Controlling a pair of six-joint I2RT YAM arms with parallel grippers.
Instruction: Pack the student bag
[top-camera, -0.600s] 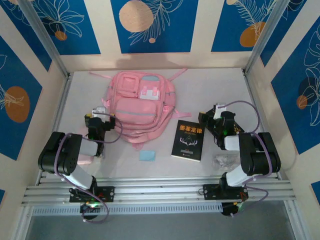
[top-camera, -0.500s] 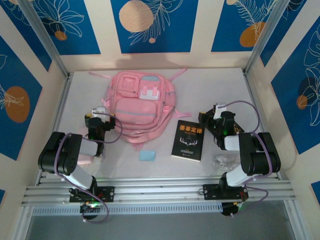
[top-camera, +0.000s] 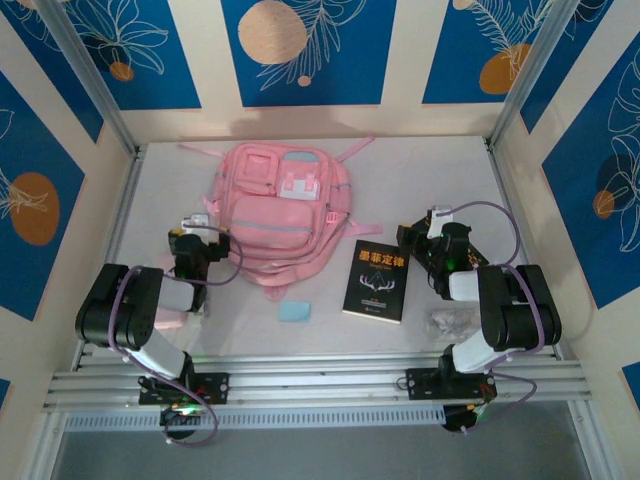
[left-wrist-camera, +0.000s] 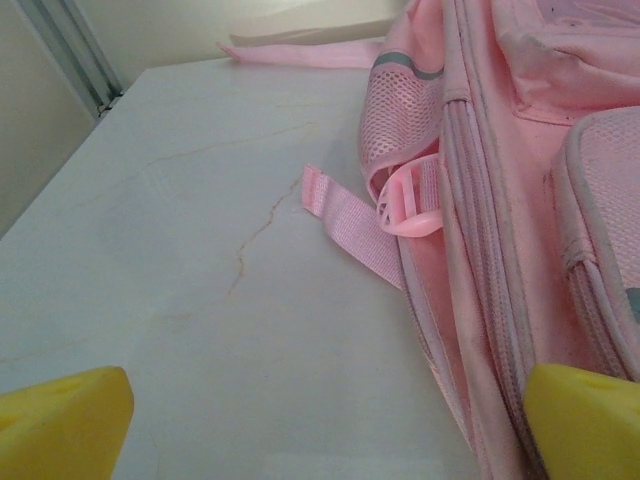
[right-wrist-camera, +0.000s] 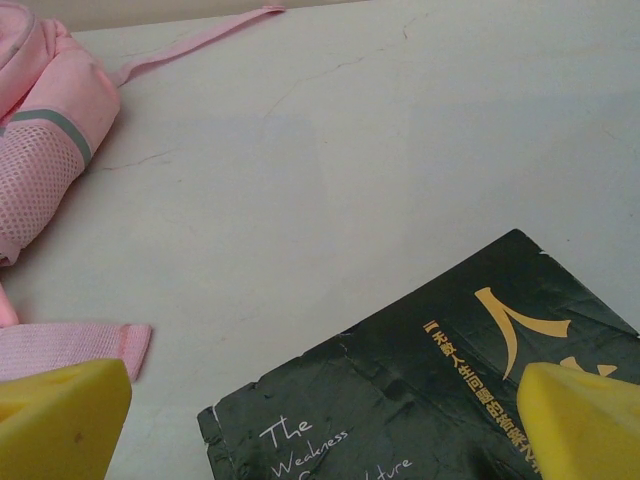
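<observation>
The student bag (top-camera: 283, 215), a soft pink backpack with grey stripes, lies flat in the middle of the table. Its side, with a mesh pocket and a buckled strap (left-wrist-camera: 405, 205), runs along the right of the left wrist view. My left gripper (top-camera: 197, 237) hovers at the bag's left edge. It stands open (left-wrist-camera: 325, 440) over bare table, its right yellow fingertip (left-wrist-camera: 585, 420) by the bag's seam. My right gripper (top-camera: 422, 242) is open (right-wrist-camera: 320, 430) beside a black book (top-camera: 376, 281), whose corner (right-wrist-camera: 450, 390) lies between the yellow pads.
A small light-blue flat item (top-camera: 294, 311) lies in front of the bag. A pink item (top-camera: 168, 321) sits partly under the left arm. Something clear and crumpled (top-camera: 447, 321) lies by the right arm. Walls enclose the table on three sides.
</observation>
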